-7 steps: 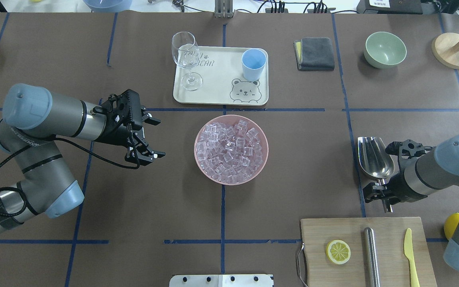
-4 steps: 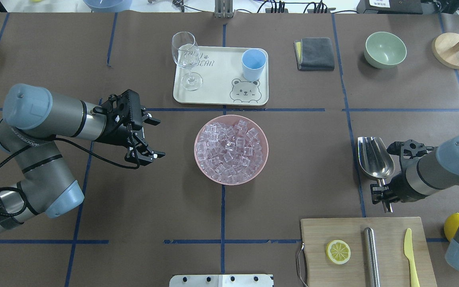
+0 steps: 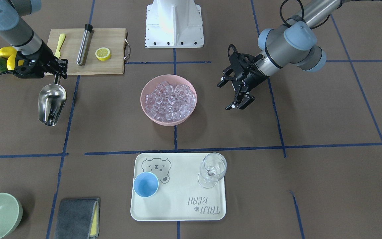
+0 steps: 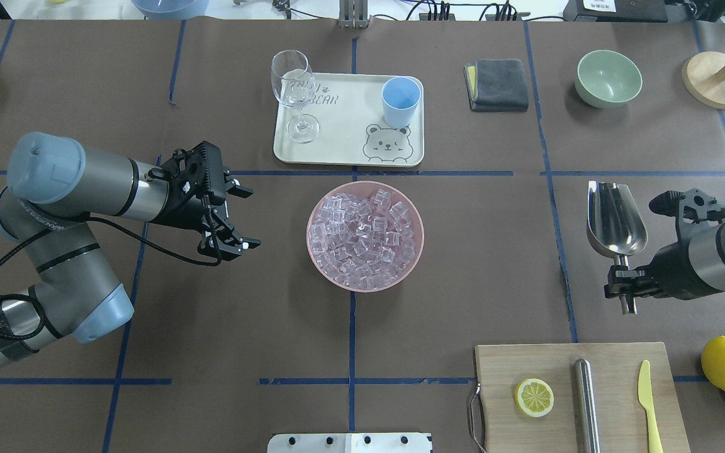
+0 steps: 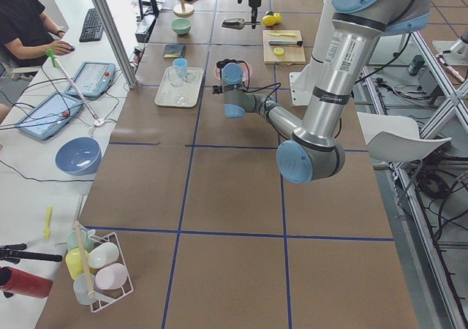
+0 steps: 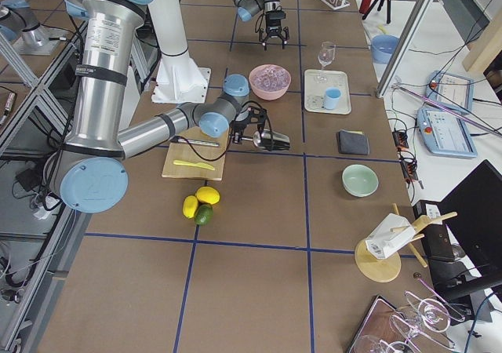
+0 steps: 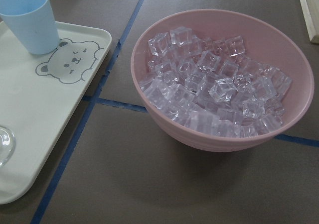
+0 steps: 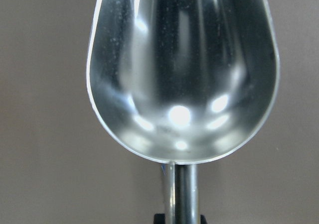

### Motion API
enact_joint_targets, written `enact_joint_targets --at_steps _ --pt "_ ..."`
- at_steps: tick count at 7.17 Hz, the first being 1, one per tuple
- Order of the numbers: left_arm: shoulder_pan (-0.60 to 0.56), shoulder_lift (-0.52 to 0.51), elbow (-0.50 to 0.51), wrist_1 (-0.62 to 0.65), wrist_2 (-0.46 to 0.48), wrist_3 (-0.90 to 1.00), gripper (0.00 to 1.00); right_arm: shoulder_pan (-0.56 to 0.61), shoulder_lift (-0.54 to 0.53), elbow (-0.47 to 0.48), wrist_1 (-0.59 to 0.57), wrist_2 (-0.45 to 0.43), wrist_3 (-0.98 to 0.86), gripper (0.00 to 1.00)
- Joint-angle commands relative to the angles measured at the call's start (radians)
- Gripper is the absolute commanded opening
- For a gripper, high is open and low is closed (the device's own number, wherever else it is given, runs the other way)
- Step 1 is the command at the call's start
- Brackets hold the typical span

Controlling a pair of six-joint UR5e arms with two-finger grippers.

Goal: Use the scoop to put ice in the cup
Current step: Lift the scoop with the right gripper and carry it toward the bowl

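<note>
The ice (image 4: 362, 239) fills a pink bowl (image 4: 316, 259) at the table's middle; both show close in the left wrist view, the ice (image 7: 214, 92) and the bowl (image 7: 239, 139). The light blue cup (image 4: 400, 100) stands on a cream tray (image 4: 343, 154); it also shows in the left wrist view (image 7: 30, 20). My right gripper (image 4: 625, 281) is shut on the handle of the silver scoop (image 4: 615, 220) and holds it, empty, above the table right of the bowl; its trough fills the right wrist view (image 8: 182, 69). My left gripper (image 4: 241, 217) is open and empty, left of the bowl.
A wine glass (image 4: 293, 88) stands on the tray's left. A cutting board (image 4: 557, 365) with a lemon slice (image 4: 533, 397), steel cylinder (image 4: 584, 402) and yellow knife (image 4: 647, 402) lies at front right. Lemons (image 4: 724, 365), a grey cloth (image 4: 498, 83) and a green bowl (image 4: 608, 77) are on the right.
My right gripper has lifted the scoop by its handle and carried it up and to the right, and more of the lemons now shows from above. The left arm has not moved.
</note>
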Motion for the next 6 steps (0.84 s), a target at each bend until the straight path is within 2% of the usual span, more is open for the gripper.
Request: enact_joint_targets --at_steps 1,2,4,6 --pt "0.0 0.002 -0.004 0.002 0.0 0.0 1.0 0.083 0.002 0.04 -0.001 0.02 -0.004 0.0" --pt "0.0 0.001 -0.002 0.001 0.0 -0.002 1.0 0.095 0.001 0.056 0.003 0.022 -0.049 0.0" --pt "0.0 0.001 -0.002 0.001 0.0 0.0 1.0 0.146 0.002 0.087 0.003 0.02 -0.376 0.0" --pt "0.0 -0.001 -0.004 0.001 0.0 -0.002 1.0 0.206 0.008 0.097 0.002 0.019 -0.505 0.0"
